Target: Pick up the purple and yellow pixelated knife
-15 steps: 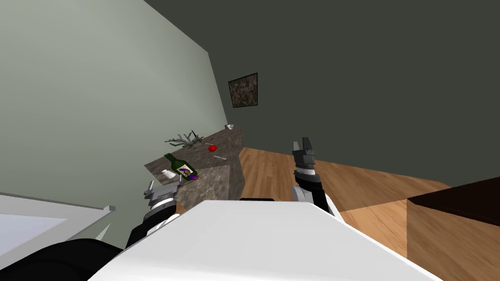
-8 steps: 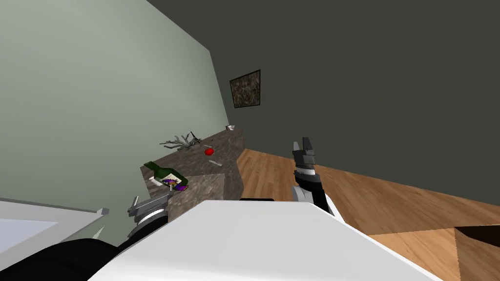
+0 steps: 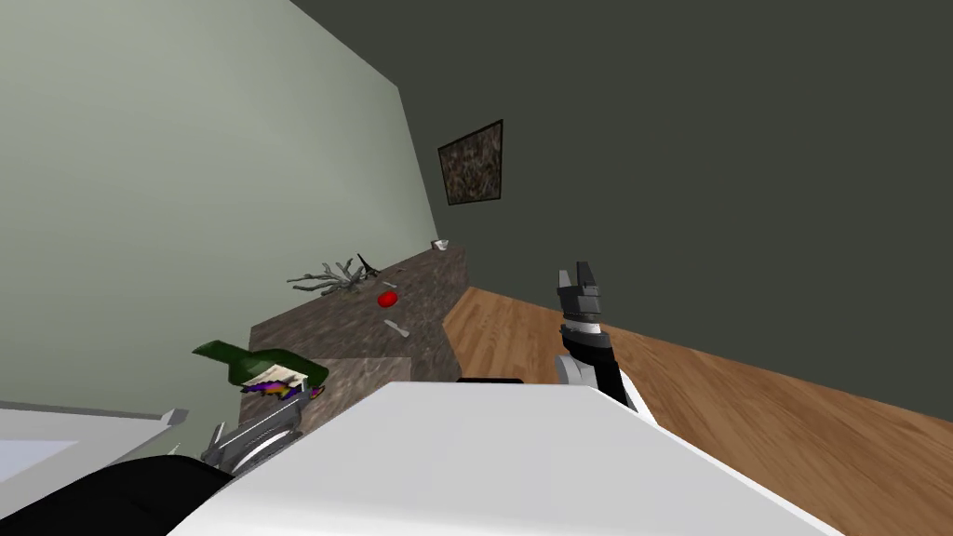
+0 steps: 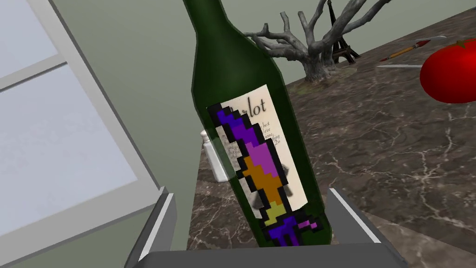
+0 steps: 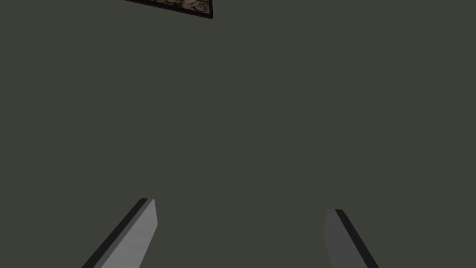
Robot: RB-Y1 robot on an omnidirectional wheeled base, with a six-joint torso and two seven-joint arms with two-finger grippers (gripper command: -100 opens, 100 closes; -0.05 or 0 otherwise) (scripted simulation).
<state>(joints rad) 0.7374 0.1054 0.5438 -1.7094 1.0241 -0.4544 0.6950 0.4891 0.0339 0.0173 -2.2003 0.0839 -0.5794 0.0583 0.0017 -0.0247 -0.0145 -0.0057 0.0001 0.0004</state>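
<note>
1. Up top, in the head view, the left gripper (image 3: pixel 287 408) sits low at the near corner of the marble counter (image 3: pixel 358 321), right at the pixelated knife (image 3: pixel 275 383). The knife shows purple and yellow against a dark green wine bottle (image 3: pixel 259 364).
2. Farther along the counter are a red tomato (image 3: pixel 387 299), a small pale utensil (image 3: pixel 397 327) and a grey branch ornament (image 3: pixel 326 276).
3. The right gripper (image 3: pixel 579 277) is raised over the wooden floor (image 3: pixel 744 409), well apart from the counter.
4. In the left wrist view, the two fingers (image 4: pixel 160 223) stand wide apart. The knife rises between them and neither finger presses it.
5. Its blade crosses the bottle's label (image 4: pixel 267 139), and its purple handle (image 4: pixel 286 229) sits nearest the gripper body. We cannot tell whether the knife touches the glass.
6. A small white container (image 4: pixel 214 163) stands behind the bottle.
7. We judge the knife to be thin, flat, stiff and light. The handle end is the place to close on.
8. The round bottle just behind it looks smooth and breakable, so the jaws must take the knife alone.
9. In the right wrist view, that gripper's fingers are spread and hold nothing.
</note>
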